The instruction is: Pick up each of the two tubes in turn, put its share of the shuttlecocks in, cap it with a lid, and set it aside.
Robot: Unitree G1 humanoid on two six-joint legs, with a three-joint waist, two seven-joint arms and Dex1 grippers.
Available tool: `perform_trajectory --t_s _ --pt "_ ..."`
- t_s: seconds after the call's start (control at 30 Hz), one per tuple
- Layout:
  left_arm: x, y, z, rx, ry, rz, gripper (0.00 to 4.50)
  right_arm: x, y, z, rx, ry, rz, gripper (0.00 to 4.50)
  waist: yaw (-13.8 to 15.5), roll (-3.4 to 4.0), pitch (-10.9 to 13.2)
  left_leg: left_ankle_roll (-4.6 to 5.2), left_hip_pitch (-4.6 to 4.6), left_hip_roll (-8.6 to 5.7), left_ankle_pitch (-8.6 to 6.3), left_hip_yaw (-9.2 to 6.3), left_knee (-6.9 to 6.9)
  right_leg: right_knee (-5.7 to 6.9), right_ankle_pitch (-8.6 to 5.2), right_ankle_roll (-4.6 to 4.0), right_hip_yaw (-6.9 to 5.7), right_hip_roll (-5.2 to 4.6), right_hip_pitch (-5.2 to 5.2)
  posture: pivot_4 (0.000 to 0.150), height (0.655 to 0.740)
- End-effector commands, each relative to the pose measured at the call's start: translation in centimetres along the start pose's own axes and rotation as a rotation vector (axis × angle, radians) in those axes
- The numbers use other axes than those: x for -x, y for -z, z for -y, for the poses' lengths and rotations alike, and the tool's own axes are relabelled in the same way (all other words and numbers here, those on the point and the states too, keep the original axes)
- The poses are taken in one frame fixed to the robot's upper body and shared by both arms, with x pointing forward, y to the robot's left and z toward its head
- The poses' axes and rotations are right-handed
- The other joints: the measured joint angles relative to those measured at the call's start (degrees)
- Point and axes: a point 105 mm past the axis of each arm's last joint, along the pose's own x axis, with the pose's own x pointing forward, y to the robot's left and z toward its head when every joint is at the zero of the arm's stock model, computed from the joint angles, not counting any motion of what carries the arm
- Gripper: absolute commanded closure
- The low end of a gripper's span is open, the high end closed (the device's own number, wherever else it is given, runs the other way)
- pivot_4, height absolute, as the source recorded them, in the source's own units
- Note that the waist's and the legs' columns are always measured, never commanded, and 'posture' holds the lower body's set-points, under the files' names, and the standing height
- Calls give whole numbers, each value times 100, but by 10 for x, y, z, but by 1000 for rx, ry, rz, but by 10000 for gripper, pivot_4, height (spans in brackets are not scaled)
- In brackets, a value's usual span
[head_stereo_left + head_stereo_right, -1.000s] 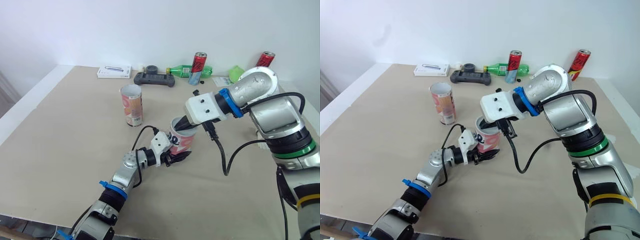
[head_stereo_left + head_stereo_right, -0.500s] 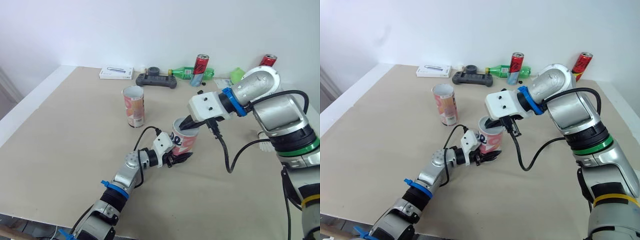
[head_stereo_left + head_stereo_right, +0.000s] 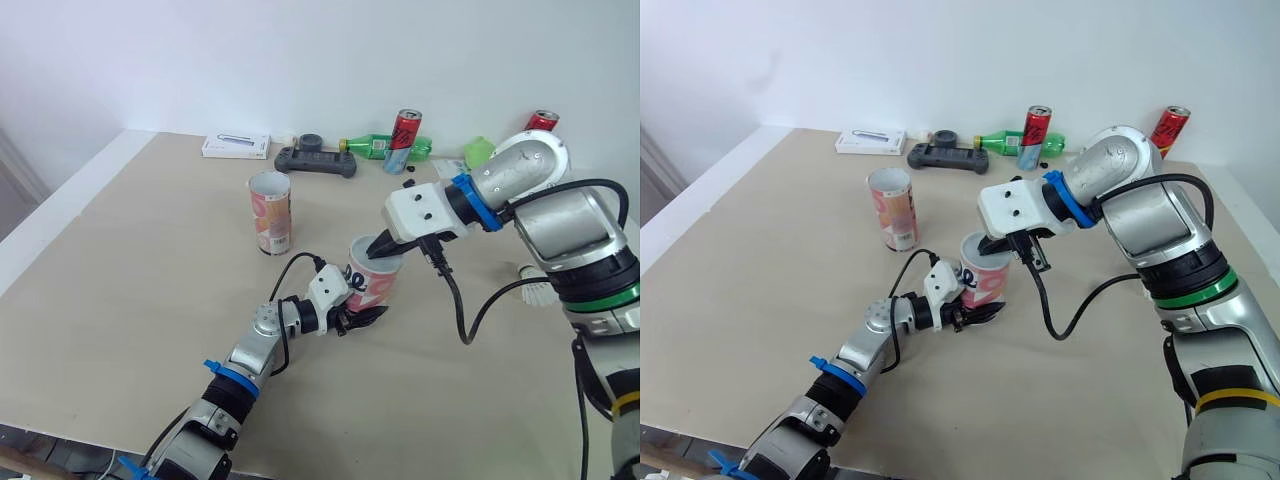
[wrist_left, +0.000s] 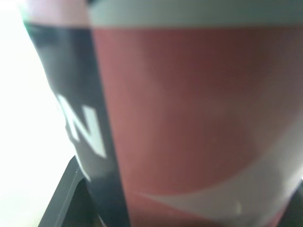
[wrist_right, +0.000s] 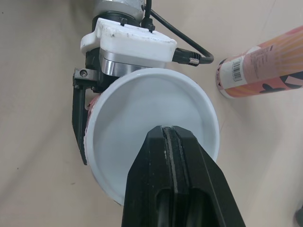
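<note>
— Where is the tube being worked on?

— The held tube (image 3: 378, 288) is clamped in the left gripper (image 3: 360, 312), whose black fingers (image 5: 78, 118) pinch its lower wall from both sides. It stands roughly upright with its mouth facing up. Its base is close to the counter (image 3: 130, 260), but I cannot tell whether it touches.

— And the other arm?

— The right gripper (image 3: 378, 250) hangs directly above the left one, its tips at the tube's mouth. Its two fingers are pressed together with only a thin seam between them, and nothing shows between them. From the right wrist, the tips lie over the middle of the white round lid.

— Is anything inside the tube?

— I see only a white lid on top, so I cannot tell.

— Where is the other tube?

— The second tube (image 3: 270, 212) stands upright and uncapped on the counter, beyond the left gripper and off to its left, well apart from both grippers.

— Any shuttlecocks?

— One white shuttlecock (image 3: 537, 292) lies on the counter far to the right of the right gripper, beside that arm's elbow.

— What else is there?

— Along the far edge, well beyond both grippers, are a white box (image 3: 236, 146), a game controller (image 3: 315, 160), a green bottle (image 3: 375, 147) lying on its side and a red can (image 3: 402, 140) just beside it.
</note>
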Motion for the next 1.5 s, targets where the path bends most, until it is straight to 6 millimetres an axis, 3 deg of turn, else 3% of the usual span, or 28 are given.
perform_trajectory --t_s 0.03,0.13,0.2,0.3,0.37,0.5,0.53,0.57,0.67,0.8,0.83,1.1,1.2,1.33,1.5 --pt "6 13 2 7 12 -49 19980 -26 44 -39 -184 -188 -115 44815 1 -1 -5 0 0 1 0 0 0 -1 0 0 -3 0 0 1500 7400" --pt "6 12 2 4 13 -49 19980 -26 39 -34 -180 -163 -72 44815 2 -3 -13 -6 0 5 -3 -1 0 -2 -1 -1 -9 -1 0 1500 7400" --pt "6 11 2 2 14 -48 19980 -19 24 -20 -182 -94 31 44815 3 -5 -13 -9 1 6 -6 -1 0 -2 -1 -2 -11 0 0 1500 7400" --pt "7 9 1 10 10 -42 19980 17 -9 11 -188 123 256 44815 4 -3 33 -11 -3 10 -7 2 0 -4 -1 -2 -11 0 -5 1500 7400" --pt "9 7 1 14 10 -36 19980 39 -27 17 -235 242 403 44815 10 29 73 -5 -48 18 0 16 2 1 7 6 -12 0 -25 1500 7400" --pt "15 5 2 16 15 -30 4605 59 -33 2 -360 404 552 45000 37 50 113 19 -90 15 7 20 0 6 31 28 -14 18 -65 1500 7400" --pt "16 4 2 17 17 -30 0 62 -32 -1 -398 443 574 38167 41 48 115 26 -103 18 1 18 0 6 24 29 -14 30 -75 1500 7400" --pt "17 3 2 16 23 -30 0 66 -29 -6 -444 496 598 35715 45 52 117 31 -111 21 -7 20 1 7 15 28 -15 36 -83 1500 7400" --pt "22 0 3 15 38 -29 0 75 -19 -22 -583 644 661 22479 65 54 125 42 -123 22 -13 28 1 8 7 26 -12 43 -96 1500 7400" --pt "32 -6 2 7 61 -25 0 63 -9 -58 -698 700 604 3192 59 69 138 44 -135 26 -15 38 3 11 7 26 -8 52 -111 1500 7400" --pt "38 -10 1 7 65 -19 0 58 -7 -68 -732 713 599 911 55 68 139 45 -133 31 -15 39 4 12 6 25 -7 57 -112 1500 7400" --pt "79 -28 -5 21 81 -23 0 23 -2 -110 -850 728 530 911 11 74 157 43 -133 56 -14 41 7 15 9 26 2 106 -122 1500 7400" --pt "101 -38 -15 18 47 -40 0 -3 5 -118 -893 700 515 911 5 69 162 40 -131 58 -12 38 10 16 11 24 6 113 -122 1500 7400" --pt "127 -69 -26 5 22 -39 0 -34 20 -112 -910 736 532 911 -14 61 172 38 -131 67 -11 37 10 16 11 23 16 124 -126 1500 7400" --pt "135 -104 -28 -9 44 -17 0 -56 36 -102 -907 779 553 911 4 54 181 32 -140 58 -7 36 10 18 10 22 33 122 -126 1500 7400"
